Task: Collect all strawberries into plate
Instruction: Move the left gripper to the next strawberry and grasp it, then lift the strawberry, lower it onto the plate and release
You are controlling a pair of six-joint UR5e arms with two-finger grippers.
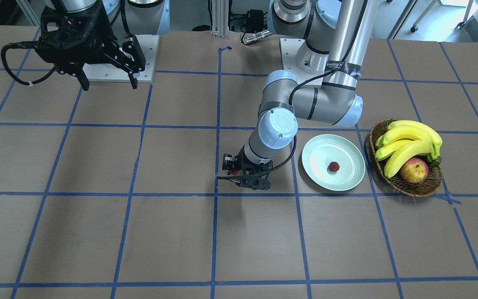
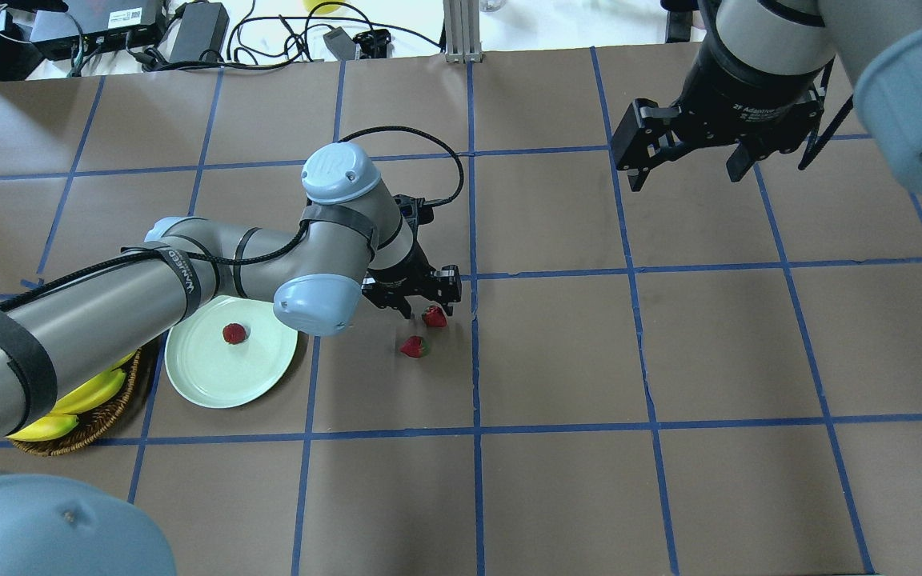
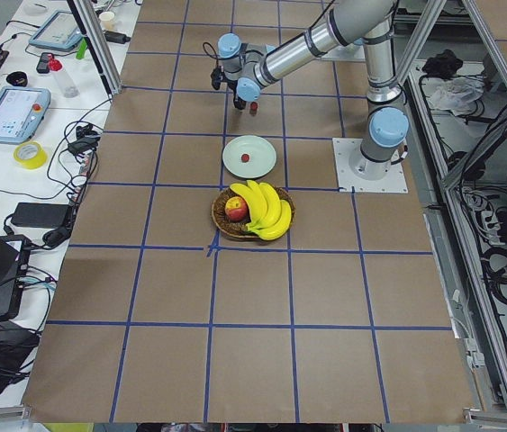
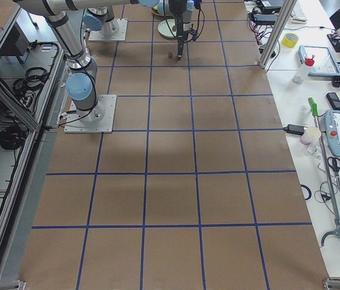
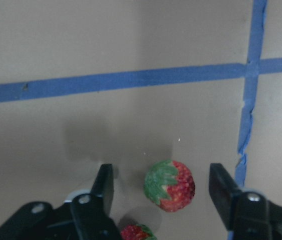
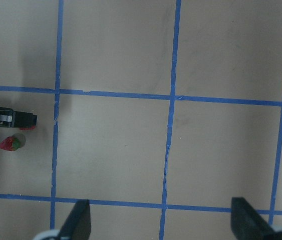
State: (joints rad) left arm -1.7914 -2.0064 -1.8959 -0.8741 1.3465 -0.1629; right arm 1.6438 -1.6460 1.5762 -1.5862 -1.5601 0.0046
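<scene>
Front view: one strawberry is lying in the plate, beside the basket toward the worktop's left end. The left end effector is hiding the other berries.

Overhead: a second strawberry and a third strawberry are lying mid-worktop.

Left wrist: the spread fingers are flanking the second strawberry without touching it.

Right wrist: the right end effector is gaping wide, empty.

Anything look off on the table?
Nothing spilled or damaged. Two strawberries lie on the table outside the plate, one within the open left gripper; the third strawberry is in the plate.
</scene>
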